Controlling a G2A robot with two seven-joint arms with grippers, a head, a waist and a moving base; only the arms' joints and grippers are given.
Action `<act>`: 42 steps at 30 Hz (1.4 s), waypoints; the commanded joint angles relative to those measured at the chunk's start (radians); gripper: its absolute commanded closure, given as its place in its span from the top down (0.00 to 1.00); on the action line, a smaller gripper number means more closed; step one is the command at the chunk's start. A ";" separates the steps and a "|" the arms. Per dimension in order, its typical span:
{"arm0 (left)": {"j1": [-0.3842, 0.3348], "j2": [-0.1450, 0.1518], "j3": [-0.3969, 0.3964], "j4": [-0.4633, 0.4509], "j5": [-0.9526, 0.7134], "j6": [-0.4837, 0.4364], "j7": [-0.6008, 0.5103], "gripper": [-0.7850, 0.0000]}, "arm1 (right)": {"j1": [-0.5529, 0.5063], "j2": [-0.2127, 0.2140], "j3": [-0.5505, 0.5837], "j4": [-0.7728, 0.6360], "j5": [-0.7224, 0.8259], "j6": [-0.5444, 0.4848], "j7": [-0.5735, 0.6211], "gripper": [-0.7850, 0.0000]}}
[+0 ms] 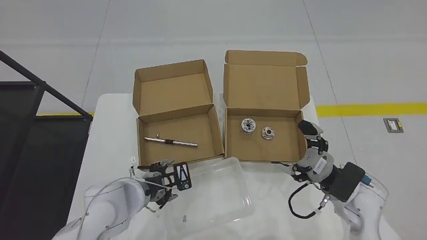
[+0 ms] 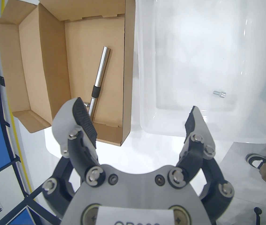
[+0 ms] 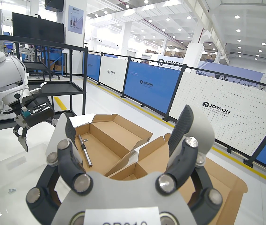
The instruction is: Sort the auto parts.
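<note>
**One bolt in the bin, both grippers open and empty**

You are dealing with a small silver bolt [image 2: 219,94] that is lying on its side on the floor of the clear plastic bin [image 1: 243,190]. It is sitting near the end closest to the robot, apart from the walls.

Past the bin, two open cardboard boxes are standing side by side on the tabletop [image 1: 113,127]. The left box [image 2: 46,59] is holding a metal rod [image 2: 100,78] with a small metal piece [image 3: 85,139] just beside one end. The right box [image 1: 293,150] is holding two round parts [image 1: 248,125], near each other.

The left gripper [image 2: 139,118] is hanging where the left box meets the bin. Its jaws are standing wide apart with nothing between them. The right gripper [image 3: 127,118] is hanging above the near corner of the right box, and its jaws are also spread and empty.

I am reading this as the pick step, with the bolt not yet grasped. The left gripper is sitting nearer, so you are probably looking at it crossing the bin, dropping inside the walls and straddling the bolt before closing. The bolt is small and round on a slick floor, so it is likely to roll if one pad touches first. It is resembling the piece beside the rod, which is pointing to the left box as its home.
</note>
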 commanded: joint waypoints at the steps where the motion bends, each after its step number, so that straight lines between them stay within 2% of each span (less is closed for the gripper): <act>1: 0.000 0.000 0.000 0.000 0.000 0.000 0.000 1.00 | 0.000 0.000 0.000 0.000 0.000 0.000 0.000 1.00; 4: 0.014 -0.001 0.012 0.004 0.017 0.004 0.026 1.00 | 0.000 0.000 0.000 0.000 0.000 0.000 0.000 1.00; 10: 0.057 -0.014 0.130 -0.064 0.161 0.036 -0.046 1.00 | 0.000 0.000 0.000 0.000 0.000 0.000 0.000 1.00; 14: 0.068 -0.024 0.191 -0.088 0.163 0.019 -0.080 1.00 | 0.000 0.000 0.000 0.000 0.000 0.000 0.000 1.00; 23: 0.068 -0.024 0.194 -0.084 0.161 0.015 -0.076 1.00 | 0.000 0.000 0.000 0.000 0.000 0.000 0.000 1.00; 30: 0.080 -0.037 0.237 -0.032 0.239 0.065 -0.036 1.00 | 0.000 0.000 0.000 0.000 0.000 0.000 0.000 1.00; 34: 0.078 -0.042 0.246 -0.010 0.239 0.061 -0.034 1.00 | 0.000 0.000 0.000 0.000 0.000 0.000 0.000 1.00; 36: 0.078 -0.044 0.248 0.003 0.237 0.054 -0.038 0.97 | 0.000 0.000 0.000 0.000 0.000 0.000 0.000 1.00; 38: 0.077 -0.046 0.251 0.015 0.237 0.043 -0.037 0.87 | 0.000 0.000 0.000 0.000 0.000 0.000 0.000 1.00; 42: 0.069 -0.052 0.257 0.050 0.225 0.023 -0.033 0.79 | 0.000 0.000 0.000 0.000 0.000 0.000 0.000 1.00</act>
